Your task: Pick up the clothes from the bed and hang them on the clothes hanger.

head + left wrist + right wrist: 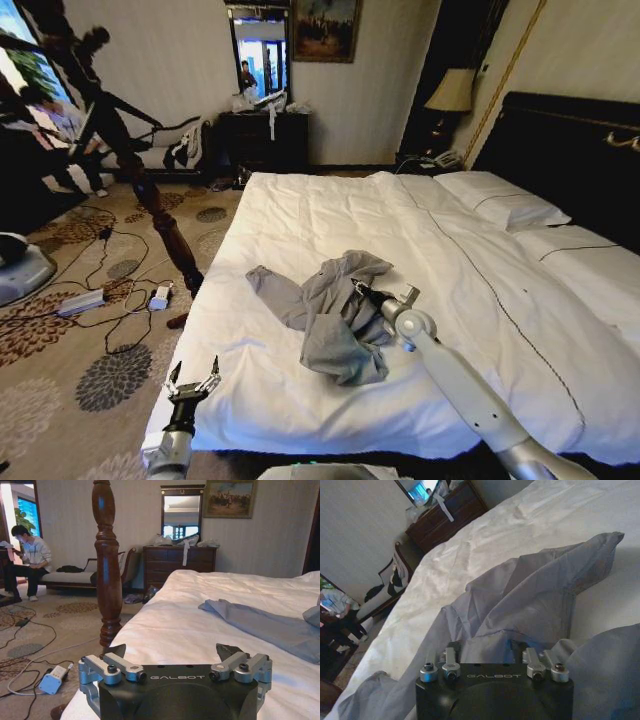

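The right gripper (363,291) is pressed into the crumpled grey-blue shirt (330,310) on the white bed (330,215), its fingers half open at a fold of the cloth; the shirt spreads around and below it; the left gripper (193,385) hangs released beside the bed's near corner, well apart from the shirt.

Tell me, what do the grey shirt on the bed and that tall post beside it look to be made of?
The shirt looks like thin, soft woven cloth with a matte finish: it lies in loose crumpled folds. The post looks like dark turned wood with a glossy varnish: it has rounded carved swellings and light glints along it.
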You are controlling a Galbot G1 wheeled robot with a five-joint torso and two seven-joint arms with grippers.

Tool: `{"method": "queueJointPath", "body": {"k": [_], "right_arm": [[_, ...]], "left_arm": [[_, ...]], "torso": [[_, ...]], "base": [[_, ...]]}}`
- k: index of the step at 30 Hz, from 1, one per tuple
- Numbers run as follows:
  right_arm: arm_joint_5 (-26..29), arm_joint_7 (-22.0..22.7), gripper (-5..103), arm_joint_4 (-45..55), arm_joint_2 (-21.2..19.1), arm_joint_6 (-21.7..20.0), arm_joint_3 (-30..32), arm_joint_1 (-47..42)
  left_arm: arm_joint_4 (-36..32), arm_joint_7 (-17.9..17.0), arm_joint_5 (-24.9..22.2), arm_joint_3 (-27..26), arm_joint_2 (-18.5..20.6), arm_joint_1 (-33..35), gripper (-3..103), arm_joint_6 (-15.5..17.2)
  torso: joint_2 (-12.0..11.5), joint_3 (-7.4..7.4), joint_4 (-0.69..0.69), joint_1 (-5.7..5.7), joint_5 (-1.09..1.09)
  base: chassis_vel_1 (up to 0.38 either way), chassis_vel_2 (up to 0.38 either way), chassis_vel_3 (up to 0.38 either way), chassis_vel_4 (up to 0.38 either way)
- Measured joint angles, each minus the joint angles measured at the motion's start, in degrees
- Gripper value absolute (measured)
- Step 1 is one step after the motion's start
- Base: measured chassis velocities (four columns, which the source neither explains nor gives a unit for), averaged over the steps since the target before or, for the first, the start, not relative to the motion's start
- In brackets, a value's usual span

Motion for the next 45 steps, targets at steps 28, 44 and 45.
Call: {"method": "queueJointPath", "body": {"k": [28,44,45], "right_arm": [[-4.2,-2.14,4,-3.5,0.78,-0.91,-1.46,1.59],[0.33,-8.99,0,5.56,-1.51,5.39,2.05,-1.78],[1.67,-9.37,0,7.8,-2.63,5.9,2.83,-2.14]], "left_arm": [[0.67,-0.15,-0.34,0.0,0.13,-0.82,100,0.03],[0.57,-0.23,-1.33,-0.53,0.68,-0.85,100,0.04],[0.5,-0.25,-1.57,-0.66,0.86,-0.83,100,0.04]], "torso": [[0.0,0.0,0.0,0.0,0.0],[0.0,0.0,0.0,0.0,-0.01],[0.0,0.0,-0.01,0.0,0.01]], "base": [[0.0,0.0,0.0,0.0],[0.0,0.0,0.0,0.0],[0.0,0.0,0.0,0.0]]}}
